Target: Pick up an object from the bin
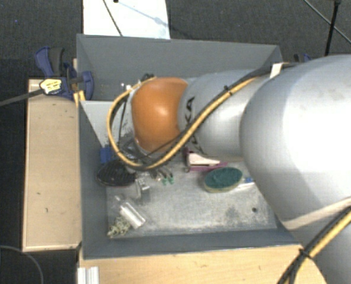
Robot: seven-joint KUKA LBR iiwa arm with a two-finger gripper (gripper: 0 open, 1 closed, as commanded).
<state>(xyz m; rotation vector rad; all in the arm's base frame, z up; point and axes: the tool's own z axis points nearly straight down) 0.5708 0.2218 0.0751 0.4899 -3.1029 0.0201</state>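
**Big silver arm hogging the bin, gripper state is anyone's guess**

Closest to the lens is the fat silver arm (305, 141). It comes in from the right and covers most of that side. Below it sits the grey metal bin (181, 58), with the back wall and the speckled floor on show.

The arm narrows down to an orange cover (158, 114) over the back-left part of the bin. A yellow-and-black cable (141, 164) loops around the cover. The gripper (137, 154) is the dark bit poking out just under the orange cover, low over the floor by the left wall. Honestly I can't tell whether it's open or closed, or whether it's got anything in it, because the cover and cable are in the way.

As for writing, there's some dark lettering on the silver link just right of the orange cover. The cable runs across it, so I can't read it.

Stuff in the bin:
- The green oval pad thing (223, 178) lies mid-floor, right up against the arm.
- A black round thing (113, 173) sits just below-left of the gripper and is the nearest item to it.
- There's a pink and white piece (200, 158) tucked under the arm, just behind the green pad.
- A silvery little cylinder (132, 213) lies tilted on the front-left floor.
- Just beside that is an olive-green crumbly clump (117, 229), in the front-left corner.
- A small blue bit (106, 154) rests against the left wall, just above the black thing.
- Tiny green bits (166, 179) sit below the cable loop.
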